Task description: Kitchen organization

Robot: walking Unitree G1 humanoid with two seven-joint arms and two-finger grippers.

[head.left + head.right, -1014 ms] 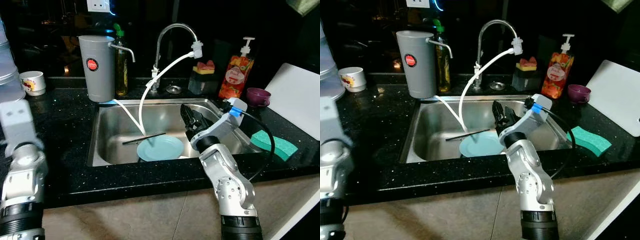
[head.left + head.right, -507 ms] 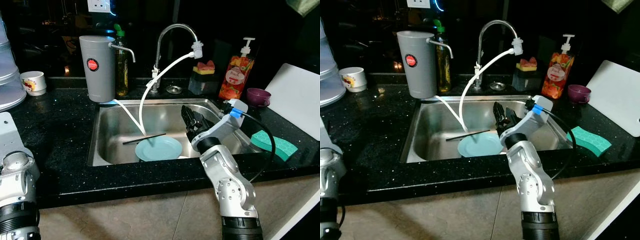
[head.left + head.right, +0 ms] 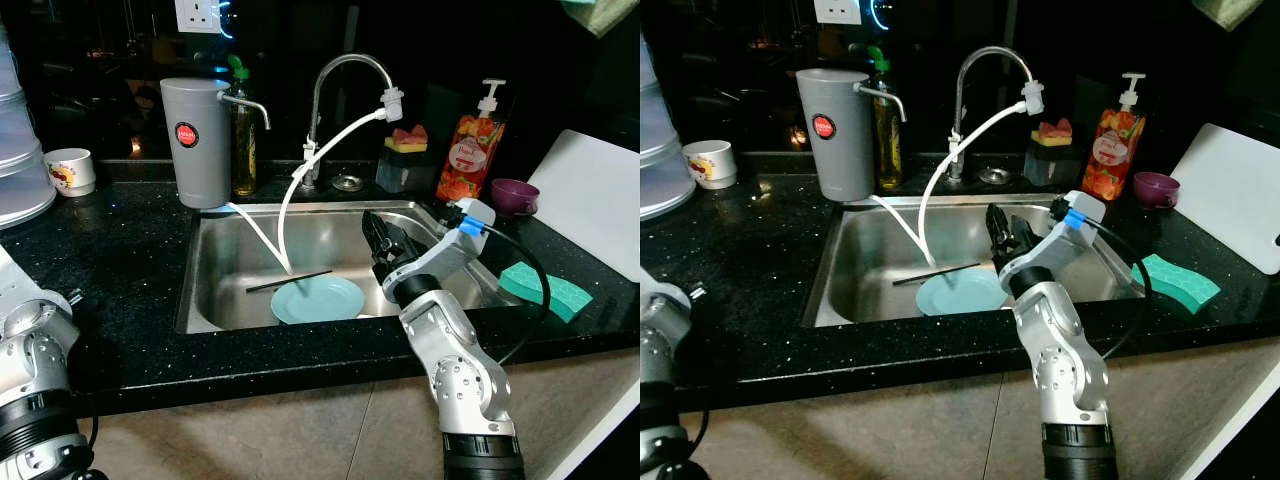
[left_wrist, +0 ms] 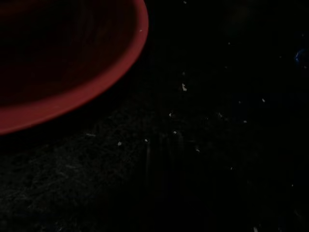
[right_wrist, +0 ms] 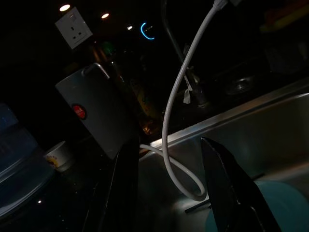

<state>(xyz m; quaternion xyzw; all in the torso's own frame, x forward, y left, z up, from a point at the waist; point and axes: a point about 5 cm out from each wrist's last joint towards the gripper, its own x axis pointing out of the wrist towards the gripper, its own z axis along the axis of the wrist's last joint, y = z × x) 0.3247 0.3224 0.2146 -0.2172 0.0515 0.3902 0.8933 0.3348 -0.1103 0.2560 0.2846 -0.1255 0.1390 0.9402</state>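
Chopstick [image 3: 290, 281] tip (plate [image 3: 318, 299] beneath) obscured

A round light-blue plate [image 3: 317, 299] lies flat on the floor of the steel sink [image 3: 210, 262], just below the middle of the head view, toward the sink's front wall. A thin dark stick-like utensil [image 3: 289, 281] rests across the sink floor at the plate's upper left edge, slanting up to the right. A white hose [image 3: 300, 170] curves down from the faucet tip [image 3: 393, 99] to just behind the plate.
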